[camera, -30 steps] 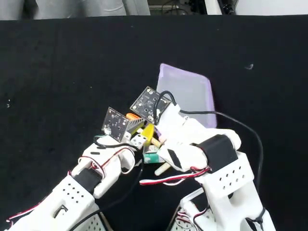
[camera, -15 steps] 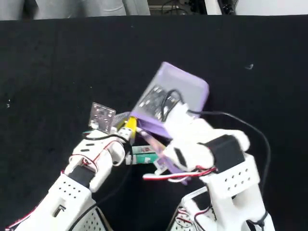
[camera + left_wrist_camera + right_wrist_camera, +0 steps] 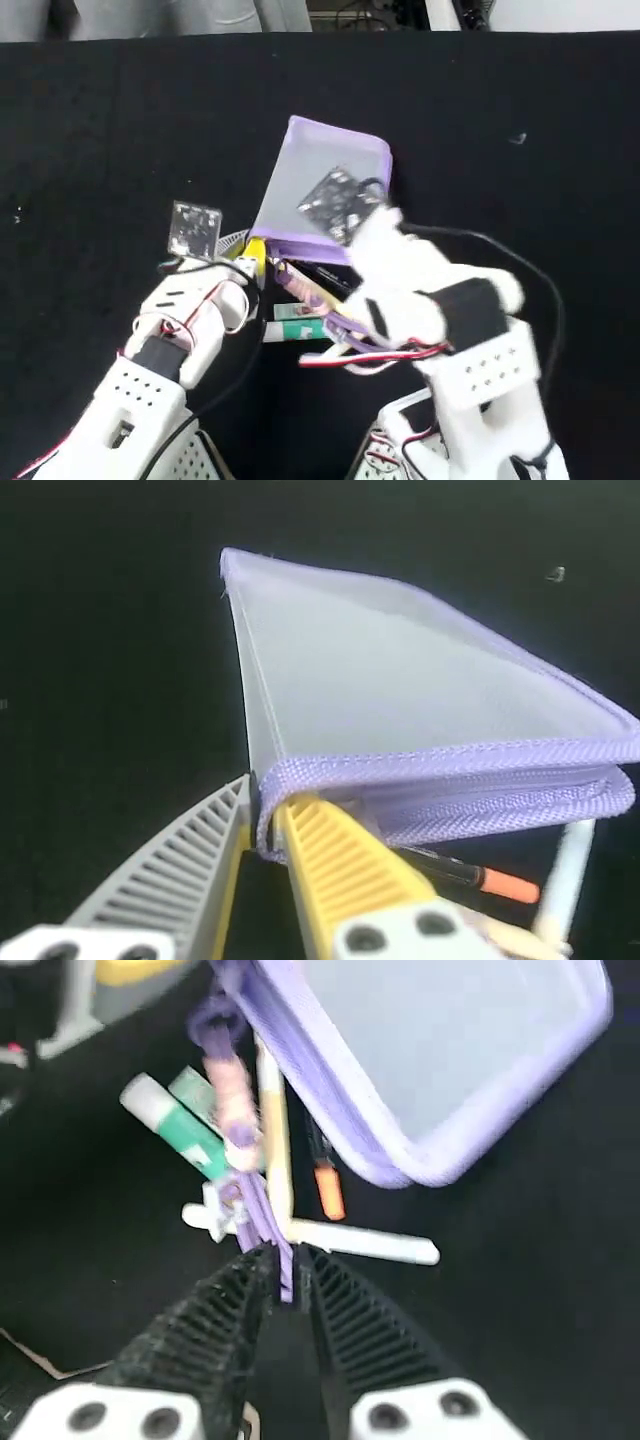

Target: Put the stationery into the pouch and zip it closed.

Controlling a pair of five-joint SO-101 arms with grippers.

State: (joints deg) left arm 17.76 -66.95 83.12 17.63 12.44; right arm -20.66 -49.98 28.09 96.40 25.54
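The purple pouch [image 3: 320, 185] lies tilted on the black table, its zipped edge toward the arms. My left gripper [image 3: 254, 255] is shut on the pouch's near corner; in the left wrist view the grey and yellow fingers [image 3: 262, 830] clamp that corner of the pouch [image 3: 400, 690]. My right gripper [image 3: 285, 1265] is shut on the pouch's purple zip strap [image 3: 240, 1150], stretched away from the pouch [image 3: 440, 1050]. Outside the pouch lie a green-and-white glue stick [image 3: 180, 1125], an orange-tipped pen [image 3: 325, 1185], a white pen [image 3: 350, 1240] and a pale pencil [image 3: 272, 1150].
The black table [image 3: 120, 140] stretches wide on all sides of the pouch. The glue stick [image 3: 300, 312] and pens lie between the two arms near the front edge. A pen's orange tip [image 3: 500, 885] and a white stick [image 3: 565, 870] poke out below the pouch.
The pouch has swung left and turned, its far end now up and to the left. The left arm moved left with the corner; the right arm held the strap roughly in place.
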